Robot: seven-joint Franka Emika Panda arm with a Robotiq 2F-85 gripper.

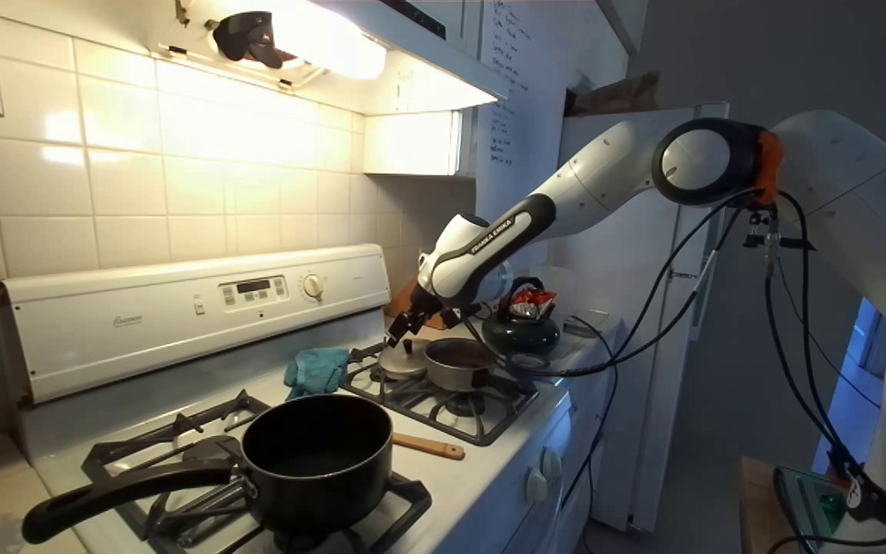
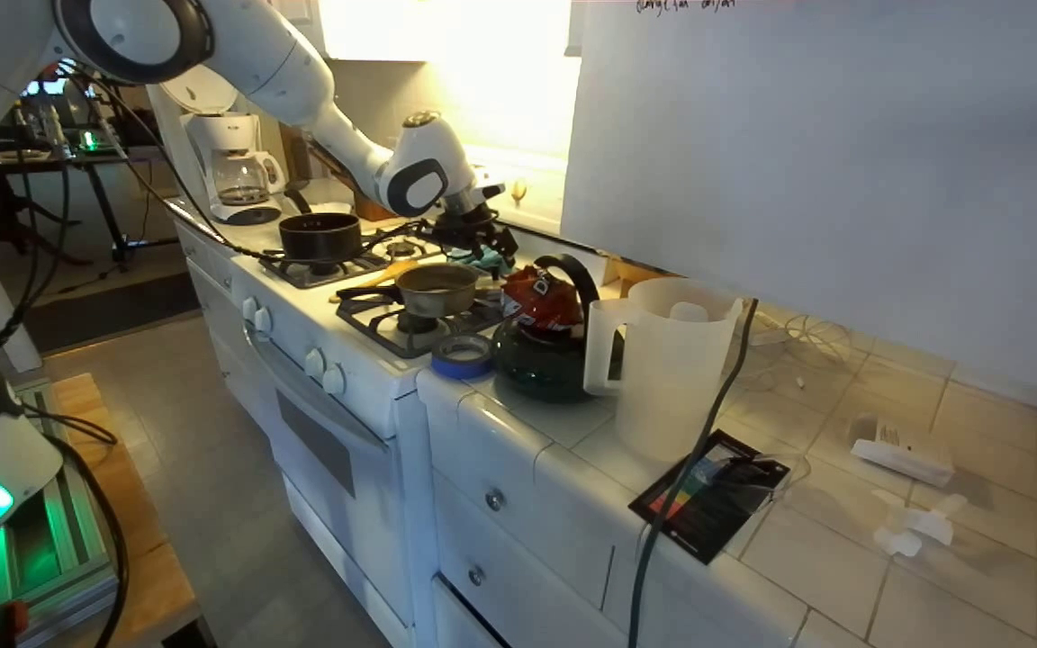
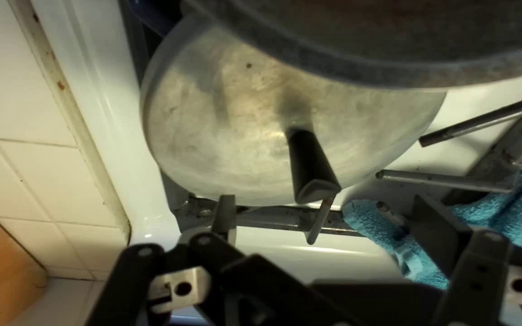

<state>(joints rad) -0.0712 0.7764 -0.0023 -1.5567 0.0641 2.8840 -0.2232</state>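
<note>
The claw (image 3: 331, 225) hung spread and empty, with the metal pot lid (image 3: 224, 149) just ahead of it, black knob (image 3: 313, 167) upward, seemingly because the burner grate (image 3: 265, 218) supported its rim, and the saucepan (image 3: 379, 72) farther ahead.

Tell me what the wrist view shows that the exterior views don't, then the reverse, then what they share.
Only the wrist view shows a small dark spot on the lid and a rust-coloured mark at left; it alone makes plain that the gripper is open.

Only the exterior views, both of them, show the black pot, the wooden utensil and the stove knobs.

Shared: the lid, the small pot, the blue cloth and the gripper.
</note>
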